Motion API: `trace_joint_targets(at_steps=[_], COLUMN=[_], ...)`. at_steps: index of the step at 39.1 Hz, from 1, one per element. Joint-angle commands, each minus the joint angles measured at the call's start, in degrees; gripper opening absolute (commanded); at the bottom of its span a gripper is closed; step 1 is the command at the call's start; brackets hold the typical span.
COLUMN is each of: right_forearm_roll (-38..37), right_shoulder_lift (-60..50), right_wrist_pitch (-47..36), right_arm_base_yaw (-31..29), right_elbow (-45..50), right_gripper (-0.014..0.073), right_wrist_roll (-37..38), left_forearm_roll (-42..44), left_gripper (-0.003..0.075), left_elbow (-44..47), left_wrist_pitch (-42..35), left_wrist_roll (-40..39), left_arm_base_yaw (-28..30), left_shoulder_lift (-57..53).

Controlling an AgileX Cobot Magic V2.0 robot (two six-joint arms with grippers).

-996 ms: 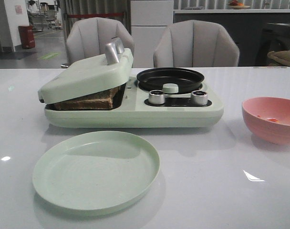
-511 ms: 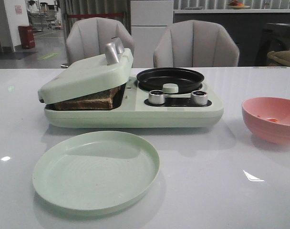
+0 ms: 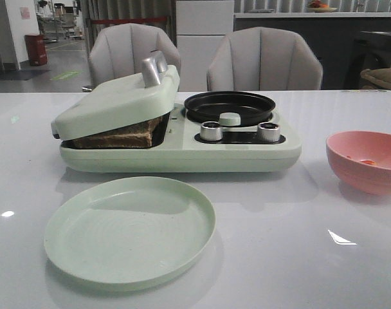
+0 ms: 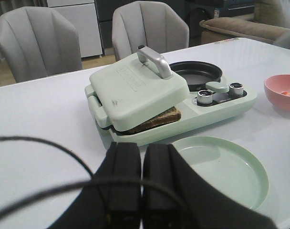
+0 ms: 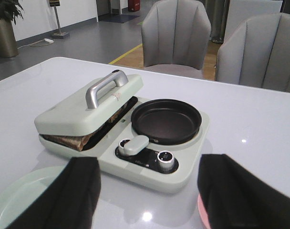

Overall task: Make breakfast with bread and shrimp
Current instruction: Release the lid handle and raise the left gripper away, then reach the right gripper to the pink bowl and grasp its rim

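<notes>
The bread (image 3: 118,136) lies inside the pale green sandwich maker (image 3: 176,151), under its lowered lid (image 3: 115,103) with a silver handle; its brown edge also shows in the left wrist view (image 4: 157,120) and the right wrist view (image 5: 68,140). A tiny orange shrimp morsel (image 3: 368,162) lies in the pink bowl (image 3: 366,161). My left gripper (image 4: 141,162) is shut and empty, held above the table near the plate. My right gripper (image 5: 147,191) is open and empty, in front of the maker's knobs. Neither gripper shows in the front view.
A pale green empty plate (image 3: 130,228) lies in front of the maker. A black round pan (image 3: 229,106) and two silver knobs (image 3: 211,131) sit on the maker's right half. Two grey chairs (image 3: 263,61) stand behind the table. A black cable (image 4: 40,143) crosses the left wrist view.
</notes>
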Motion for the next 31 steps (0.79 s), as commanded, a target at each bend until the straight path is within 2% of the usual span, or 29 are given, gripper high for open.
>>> trace_joint_targets(at_steps=[1,10,17,21,27,31], right_forearm_roll=[-0.4,3.5,5.2,5.2,6.2,8.0], right_shoulder_lift=[4.1,5.2,11.6,17.3,23.2,27.2], right_wrist_pitch=[-4.3,-3.9,5.8,11.0,17.4,20.3], right_arm_base_yaw=[-0.4,-0.2,-1.4,-5.6,-16.2,-20.9], right_elbow=[-6.3,-9.2,-12.1,-15.8,-21.9,-25.0], right_gripper=[0.0539,0.0539,0.0539,0.0539,0.0539,0.0539], right_wrist_roll=[-0.1,-0.1,2.7,4.7,4.8,4.8], left_forearm_roll=[-1.4,-1.4,-1.4,-1.4,-1.4,-1.4], left_gripper=[0.0113,0.0113,0.0113,0.0113,0.0113,0.0113], left_elbow=[-1.5,-1.5,-1.5,-1.5,-1.5,-1.5], left_wrist_pitch=[-4.4,-4.4,-4.4,-4.4,-4.4,-4.4], left_wrist_roll=[-0.6,-0.6,-0.6,-0.6,-0.6,-0.6], left_arm_base_yaw=[-0.3,-0.3,-0.3,-0.3,-0.3,-0.3], left_shoulder_lift=[0.8,0.8,0.8,0.8,0.8,0.8])
